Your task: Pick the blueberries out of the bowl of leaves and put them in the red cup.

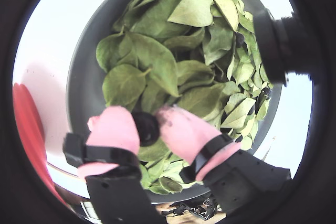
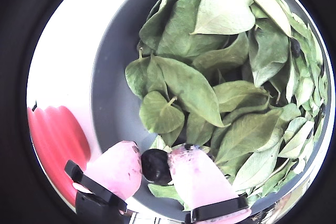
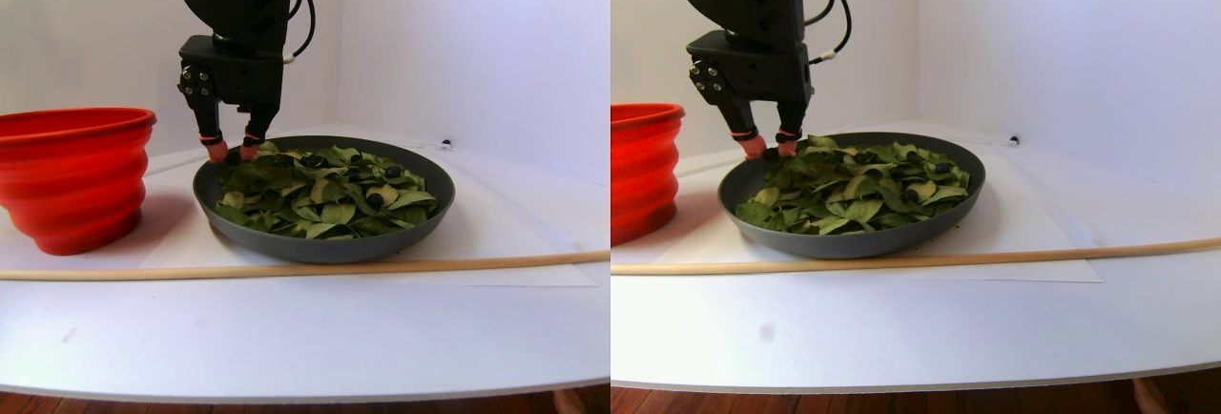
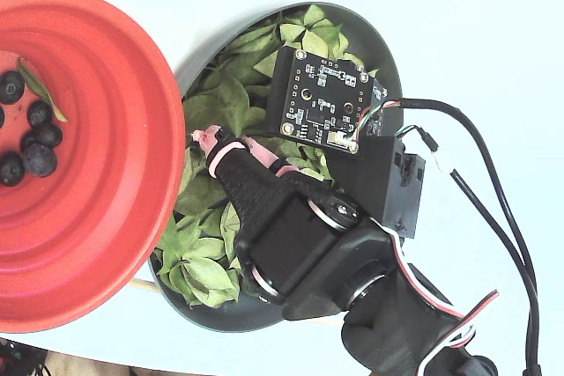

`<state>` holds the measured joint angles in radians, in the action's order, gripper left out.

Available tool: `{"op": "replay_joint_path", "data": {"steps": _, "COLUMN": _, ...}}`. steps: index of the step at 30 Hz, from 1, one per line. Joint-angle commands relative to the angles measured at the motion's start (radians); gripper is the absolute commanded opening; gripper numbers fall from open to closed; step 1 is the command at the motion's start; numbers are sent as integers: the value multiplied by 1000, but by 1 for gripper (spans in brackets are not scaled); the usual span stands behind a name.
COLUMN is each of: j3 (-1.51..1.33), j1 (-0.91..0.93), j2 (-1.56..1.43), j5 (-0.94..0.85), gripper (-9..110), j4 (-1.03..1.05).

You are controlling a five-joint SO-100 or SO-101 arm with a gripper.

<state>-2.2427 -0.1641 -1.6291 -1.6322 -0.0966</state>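
While the gripper [image 2: 156,167] sits low over the bowl [image 2: 113,103], we record:

Held berry: one blueberry [image 2: 155,165], round, matte blue-black, pinched between the two pink fingers [image 1: 113,129], at the bowl's edge nearest the red cup [image 4: 97,173].
Cup contents: we count seven blueberries [image 4: 40,160] and one leaf.
Bowl: dark grey, shallow, smooth rim; leaves [image 2: 210,98] oval, pointed, ribbed, too many to count; four further berries [image 3: 376,200] visible.
Cup: red-orange plastic, stepped rings.
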Motion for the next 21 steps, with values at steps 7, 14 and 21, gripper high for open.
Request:
{"op": "replay_joint_path", "data": {"steps": 7, "j3": -20, "j1": -32, "j2": -206, "j5": 12, "gripper": 9, "j4": 57}}
{"op": "replay_joint_path", "data": {"steps": 14, "j3": -52, "j1": -58, "j2": -304, "j5": 21, "gripper": 9, "j4": 100}}
{"op": "replay_joint_path", "data": {"steps": 21, "j3": -58, "j1": -87, "j2": -394, "j5": 41, "gripper": 9, "j4": 156}}
